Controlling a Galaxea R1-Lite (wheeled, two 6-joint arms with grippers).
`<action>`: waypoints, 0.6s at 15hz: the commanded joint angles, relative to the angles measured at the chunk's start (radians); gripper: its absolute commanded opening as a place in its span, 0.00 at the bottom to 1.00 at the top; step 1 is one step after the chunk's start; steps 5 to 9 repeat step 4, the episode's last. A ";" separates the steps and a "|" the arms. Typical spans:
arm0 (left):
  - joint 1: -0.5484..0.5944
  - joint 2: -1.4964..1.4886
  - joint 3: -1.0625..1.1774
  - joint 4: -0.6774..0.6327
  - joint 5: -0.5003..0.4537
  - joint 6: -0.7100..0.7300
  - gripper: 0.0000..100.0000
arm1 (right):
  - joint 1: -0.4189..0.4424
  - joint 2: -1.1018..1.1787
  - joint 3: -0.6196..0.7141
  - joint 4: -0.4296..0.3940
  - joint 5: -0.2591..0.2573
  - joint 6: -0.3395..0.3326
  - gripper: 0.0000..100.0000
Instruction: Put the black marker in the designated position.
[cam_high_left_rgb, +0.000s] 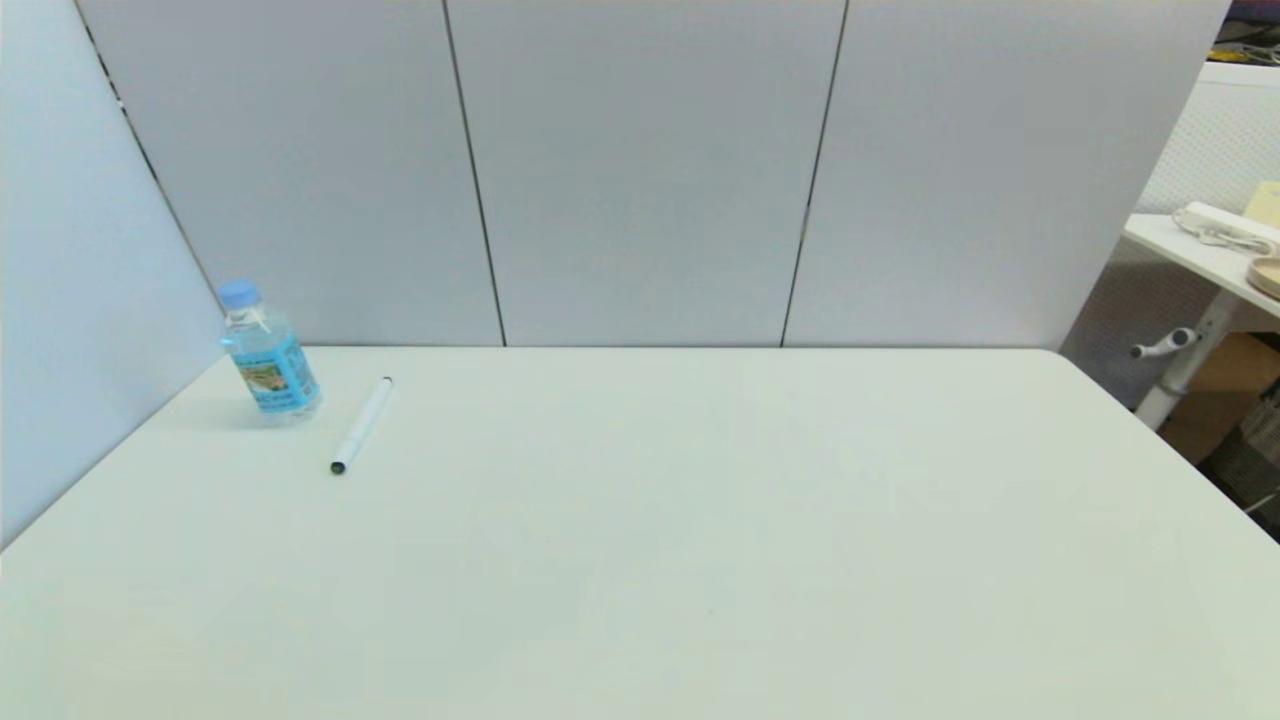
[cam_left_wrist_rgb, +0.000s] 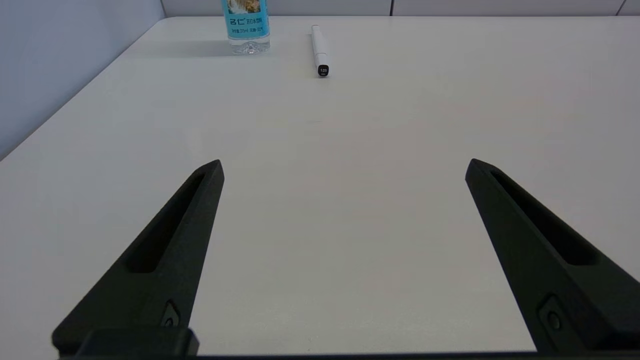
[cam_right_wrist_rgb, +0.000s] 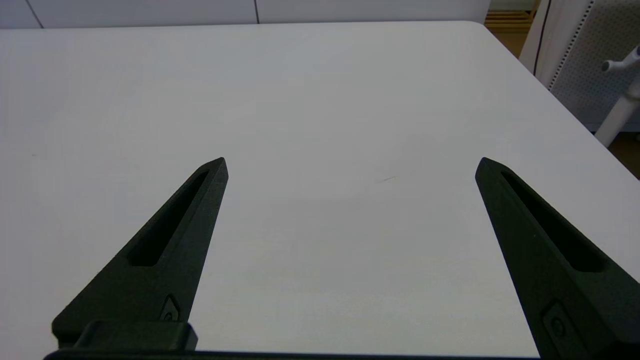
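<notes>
Head view: white table (cam_high_left_rgb: 700, 560) filling most of the scene, backed by grey partition panels (cam_high_left_rgb: 640, 170) along the far edge and the left side. Second white table (cam_high_left_rgb: 1200, 255) off to the far right, carrying a white power strip (cam_high_left_rgb: 1225, 225). Clear water bottle (cam_high_left_rgb: 268, 355) upright at the far left corner, blue cap, blue label with a small picture and dark print too small to read. Black marker (cam_high_left_rgb: 362, 424) lying flat just right of the bottle, apart from it, white barrel slanting from far right to near left, dark tip at each end. Neither arm visible from the head camera. Left wrist view: left gripper (cam_left_wrist_rgb: 344, 167) low over bare tabletop on the near left side, fingers (cam_left_wrist_rgb: 165, 250) spread wide and holding nothing, pointed toward bottle and marker, well short of both; near cap end of the marker printed "120"; bottle label showing dark characters, not clearly legible. Right wrist view: right gripper (cam_right_wrist_rgb: 351, 165) likewise spread wide and empty above bare tabletop on the right side, rounded far right table corner ahead; neither marker nor bottle seen from this camera.
</notes>
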 joint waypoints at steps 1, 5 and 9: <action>-0.001 0.000 0.000 -0.001 0.000 0.000 1.00 | 0.000 0.000 0.000 0.000 0.000 0.000 1.00; 0.001 0.000 0.000 -0.001 0.000 0.000 1.00 | 0.000 0.000 0.000 0.000 0.000 0.000 1.00; 0.001 0.000 0.000 -0.001 0.000 0.000 1.00 | 0.000 0.000 0.000 0.000 0.000 0.000 1.00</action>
